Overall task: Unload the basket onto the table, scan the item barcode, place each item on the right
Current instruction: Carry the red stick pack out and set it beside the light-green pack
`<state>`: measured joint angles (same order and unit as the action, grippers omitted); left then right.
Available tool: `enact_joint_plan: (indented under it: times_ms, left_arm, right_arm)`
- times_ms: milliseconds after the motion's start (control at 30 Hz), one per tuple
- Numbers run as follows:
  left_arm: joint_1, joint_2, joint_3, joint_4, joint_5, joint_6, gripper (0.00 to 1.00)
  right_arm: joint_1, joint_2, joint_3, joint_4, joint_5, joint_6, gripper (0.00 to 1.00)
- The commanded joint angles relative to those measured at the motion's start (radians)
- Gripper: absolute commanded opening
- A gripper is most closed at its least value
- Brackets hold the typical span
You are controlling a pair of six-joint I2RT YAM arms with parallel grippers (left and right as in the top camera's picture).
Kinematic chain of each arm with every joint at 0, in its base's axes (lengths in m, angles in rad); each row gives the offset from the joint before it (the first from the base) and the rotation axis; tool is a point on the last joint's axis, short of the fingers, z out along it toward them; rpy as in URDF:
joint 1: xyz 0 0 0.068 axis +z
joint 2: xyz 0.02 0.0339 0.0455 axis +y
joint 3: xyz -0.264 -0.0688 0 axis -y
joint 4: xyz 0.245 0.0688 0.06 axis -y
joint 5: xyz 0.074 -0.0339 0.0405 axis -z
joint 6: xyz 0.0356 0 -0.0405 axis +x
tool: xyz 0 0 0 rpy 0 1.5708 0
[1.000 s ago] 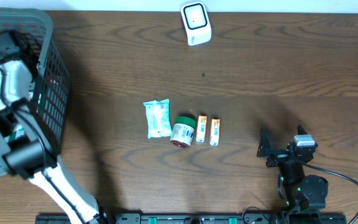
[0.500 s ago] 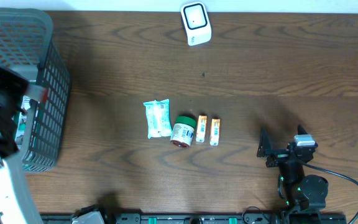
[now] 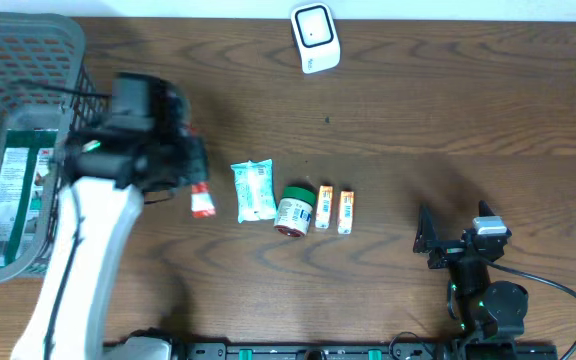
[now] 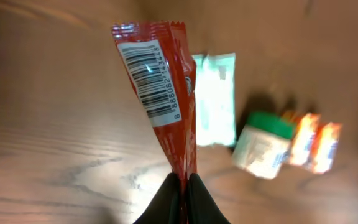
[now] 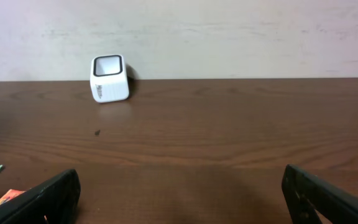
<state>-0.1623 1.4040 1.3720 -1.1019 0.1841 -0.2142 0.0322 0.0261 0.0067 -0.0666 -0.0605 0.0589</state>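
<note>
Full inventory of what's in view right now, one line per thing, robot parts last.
basket: 1, grey, far left of the table
package: 1, green and white, inside the basket
scanner: 1, white, far edge, centre
red sachet: 1, red with a white barcode label, held just left of the row
packet: 1, pale green, left end of the mid-table row
jar: 1, white with a green lid, right of the packet
small boxes: 2, orange, side by side right of the jar
table: 1, dark brown wood
left pincer: 1, black, shut on the red sachet
right pincer: 1, black, open, near edge, right
</note>
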Motion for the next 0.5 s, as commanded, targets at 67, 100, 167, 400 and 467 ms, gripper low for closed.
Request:
enact_joint_plan:
  times_ms: [67, 100, 167, 400, 467]
  left_arm:
    - [-0.065, 0.167, -0.026, 0.02, 0.011, 0.165, 0.08]
    - [-0.071, 0.195, -0.026, 0.027, 0.01, 0.176, 0.08]
    - [-0.077, 0.246, -0.026, 0.043, 0.012, 0.174, 0.07]
    - [-0.082, 0.395, -0.027, 0.107, 0.156, 0.124, 0.07]
    - [-0.086, 0.421, -0.027, 0.119, 0.172, 0.124, 0.08]
  right_arm:
    - [0.006, -0.001, -0.001, -0.003, -0.008, -0.012, 0.99]
    - [0.006, -0.001, -0.001, -0.003, -0.008, -0.012, 0.99]
    - [0.006, -0.001, -0.001, -0.003, -0.008, -0.012, 0.99]
    - [0.006, -0.001, -0.001, -0.003, -0.008, -0.012, 0.99]
    - [0.006, -0.001, -0.001, -0.003, -0.008, -0.012, 0.99]
